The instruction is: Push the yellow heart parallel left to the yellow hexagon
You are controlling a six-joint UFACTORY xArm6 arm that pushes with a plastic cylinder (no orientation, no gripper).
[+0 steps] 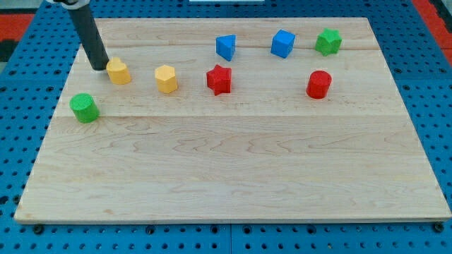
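The yellow heart (pixel 118 71) lies on the wooden board (pixel 233 169) at the upper left. The yellow hexagon (pixel 166 78) lies to its right, a short gap apart and slightly lower in the view. My tip (pixel 99 67) stands just left of the yellow heart, touching or nearly touching its left side. The dark rod rises from it toward the view's top left.
A green cylinder (pixel 84 107) lies below and left of the heart. A red star (pixel 219 79) lies right of the hexagon. A blue triangular block (pixel 226 47), a blue cube (pixel 282 43), a green star (pixel 328 41) and a red cylinder (pixel 318 84) lie further right.
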